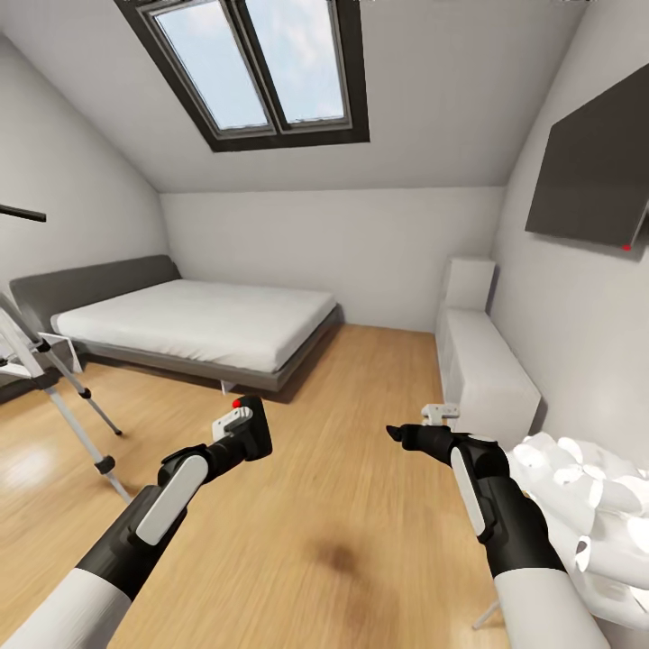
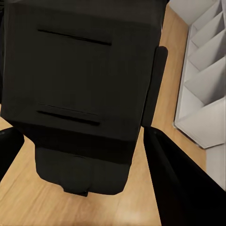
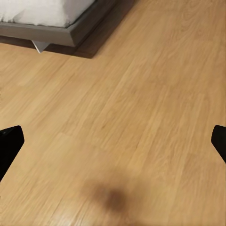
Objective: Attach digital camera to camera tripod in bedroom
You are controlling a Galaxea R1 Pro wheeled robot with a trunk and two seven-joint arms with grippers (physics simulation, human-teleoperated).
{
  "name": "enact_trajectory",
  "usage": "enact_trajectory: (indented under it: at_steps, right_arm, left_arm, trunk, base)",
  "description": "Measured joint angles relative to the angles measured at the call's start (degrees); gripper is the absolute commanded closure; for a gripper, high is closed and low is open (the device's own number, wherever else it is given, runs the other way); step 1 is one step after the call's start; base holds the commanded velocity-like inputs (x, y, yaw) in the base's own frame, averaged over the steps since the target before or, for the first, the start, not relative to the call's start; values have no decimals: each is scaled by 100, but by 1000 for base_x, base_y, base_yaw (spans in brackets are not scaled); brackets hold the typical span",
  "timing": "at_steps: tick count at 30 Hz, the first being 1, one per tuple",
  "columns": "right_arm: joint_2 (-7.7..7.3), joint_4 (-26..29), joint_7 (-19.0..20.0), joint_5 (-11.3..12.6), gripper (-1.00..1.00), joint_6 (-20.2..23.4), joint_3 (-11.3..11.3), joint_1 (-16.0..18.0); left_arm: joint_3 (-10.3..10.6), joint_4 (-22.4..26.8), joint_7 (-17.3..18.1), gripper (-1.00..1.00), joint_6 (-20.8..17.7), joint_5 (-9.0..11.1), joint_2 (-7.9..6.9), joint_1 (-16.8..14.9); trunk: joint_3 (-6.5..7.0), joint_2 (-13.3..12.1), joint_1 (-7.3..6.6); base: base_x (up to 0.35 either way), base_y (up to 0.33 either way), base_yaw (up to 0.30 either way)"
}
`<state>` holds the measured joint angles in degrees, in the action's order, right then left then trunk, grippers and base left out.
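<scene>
So we're in the bedroom, looking down the wood floor [image 1: 361, 505] toward the bed [image 1: 198, 324], which sits against the far left wall under the skylight [image 1: 257, 68]. Our left gripper [image 1: 245, 428] is pinching the camera [image 1: 255, 431] out in front of us, low and left of centre. From the head view we can see the red button [image 1: 237, 403] poking up on top of it. In the left wrist view the camera [image 2: 80, 89] is a big black block sitting right between the dark fingers [image 2: 174, 179], which press against its sides, so that grip looks solid.

The tripod [image 1: 54, 379] is off at the left edge of the head view, near the head end of the bed. We can see a couple of its silver legs with black joints angling down to the floor, and its black handle [image 1: 22, 214] sticking out higher up. It's well apart from the camera.

Our right gripper [image 1: 424, 431] hangs over bare floor on the right, and it's holding nothing. In the right wrist view its fingertips [image 3: 10, 143] sit far apart at the two edges, so it's spread wide, with a corner of the bed [image 3: 56, 23] showing beyond.

On the right wall there's a dark TV panel [image 1: 590, 180], with a white cabinet [image 1: 482, 361] on the floor below it.
</scene>
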<state>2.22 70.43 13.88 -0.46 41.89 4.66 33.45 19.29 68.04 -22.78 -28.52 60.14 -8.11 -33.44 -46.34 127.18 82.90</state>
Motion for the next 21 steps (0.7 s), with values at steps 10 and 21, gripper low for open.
enact_trajectory:
  at_steps: [10,21]
  right_arm:
    - [0,-4,-1,-4,-100,0,0,0]
    - [0,-7,-1,-4,-100,0,-1,0]
  left_arm:
    - [0,-1,0,100,0,0,0,0]
    - [-1,-1,0,100,2,0,0,0]
  trunk:
    - [180,-401,-220]
    - [377,-842,-461]
  base:
    - [0,0,0]
    - [0,0,0]
